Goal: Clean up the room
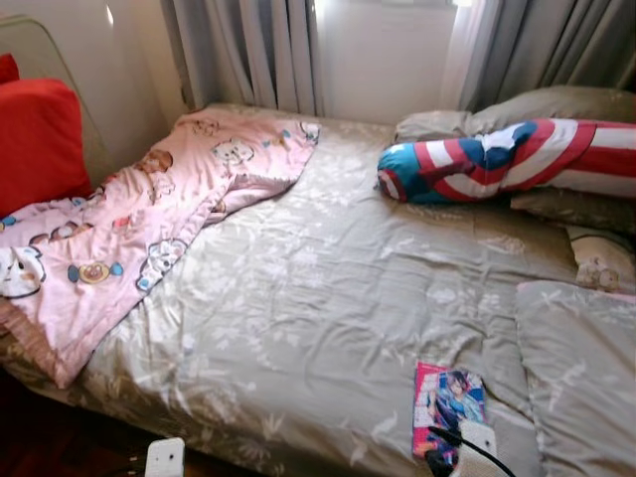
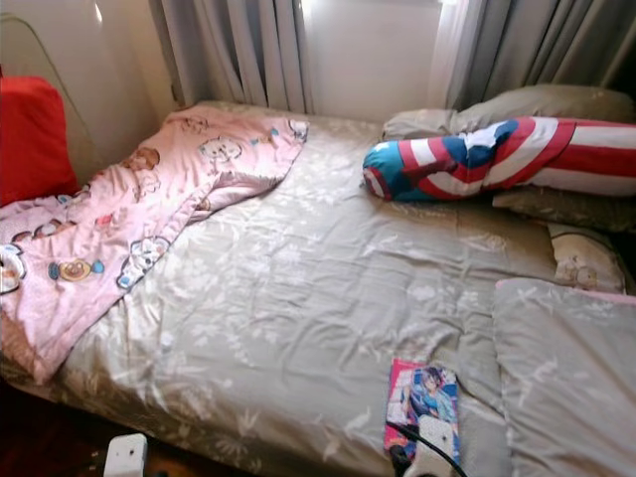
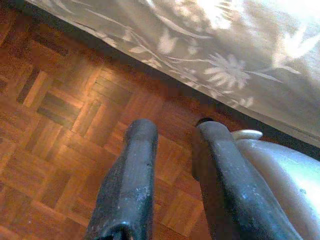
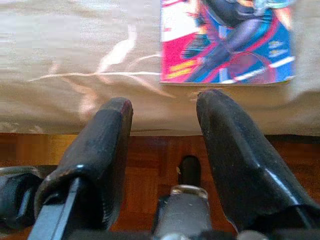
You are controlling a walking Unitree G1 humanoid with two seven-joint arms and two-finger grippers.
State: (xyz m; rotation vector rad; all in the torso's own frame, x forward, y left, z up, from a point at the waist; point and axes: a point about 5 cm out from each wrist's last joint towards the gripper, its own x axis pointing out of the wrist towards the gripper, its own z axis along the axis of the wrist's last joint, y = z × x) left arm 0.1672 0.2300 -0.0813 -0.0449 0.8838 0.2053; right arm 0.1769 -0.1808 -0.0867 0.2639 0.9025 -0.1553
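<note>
A wide bed with a beige floral sheet (image 1: 328, 278) lies before me. A pink cartoon blanket (image 1: 129, 229) is crumpled across its left side. A red, white and blue shield-print bolster (image 1: 497, 159) rests at the back right. A pink and blue comic book (image 1: 447, 402) lies flat near the bed's front edge. My right gripper (image 4: 165, 102) is open and low at that edge, its fingertips just short of the comic book (image 4: 225, 40), holding nothing. My left gripper (image 3: 176, 127) hangs open and empty over the parquet floor (image 3: 60, 100) beside the bed.
A red cushion (image 1: 35, 139) stands against the wall at far left. Grey pillows (image 1: 581, 368) and a small cartoon pillow (image 1: 601, 263) crowd the bed's right side. Grey curtains (image 1: 248, 50) hang behind the bed. Dark wooden floor runs along the front edge.
</note>
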